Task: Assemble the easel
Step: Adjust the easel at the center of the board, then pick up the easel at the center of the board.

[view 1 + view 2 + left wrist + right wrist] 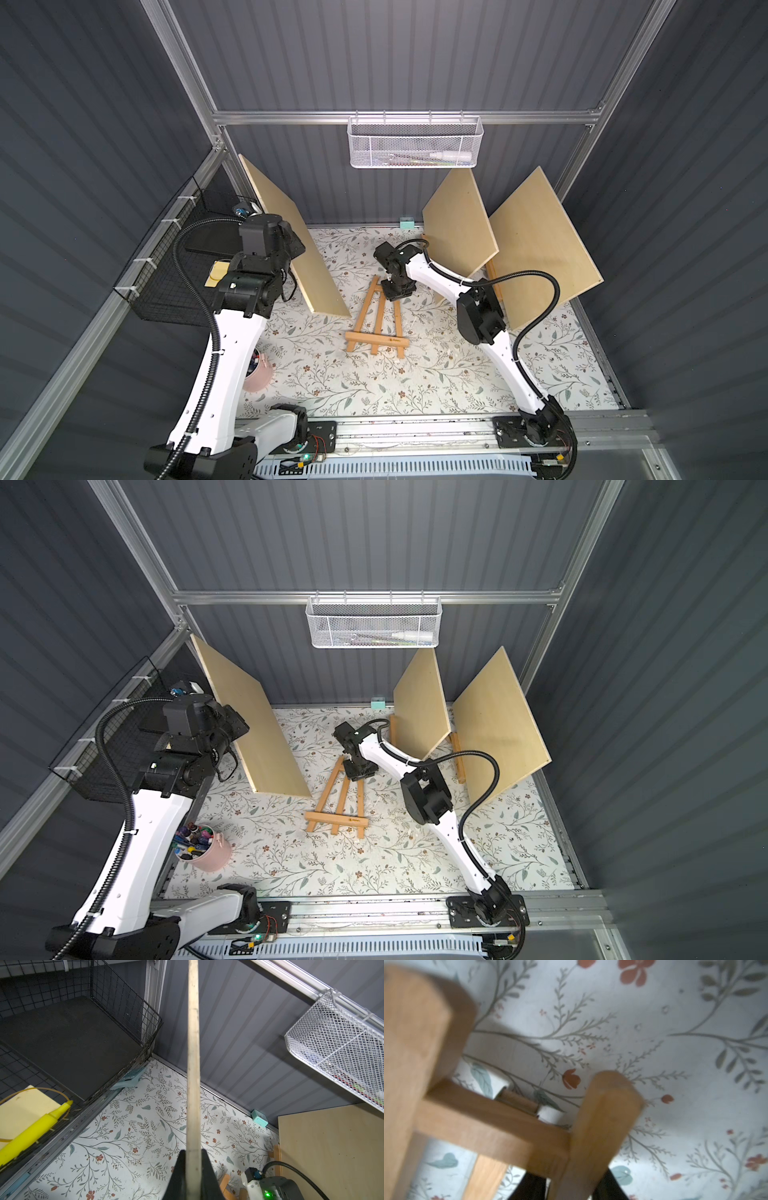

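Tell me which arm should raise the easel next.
Right. The right gripper straddles one leg at the top of the flat-lying easel. The left gripper is off to the side, clamped on the edge of a wooden board.

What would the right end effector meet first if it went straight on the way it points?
Most likely the small wooden A-frame easel: one bar sits inside the right end effector. Behind it lies the floral-patterned table.

No legible text; tiny mark on easel crossbar (pixel 376 339) unreadable.
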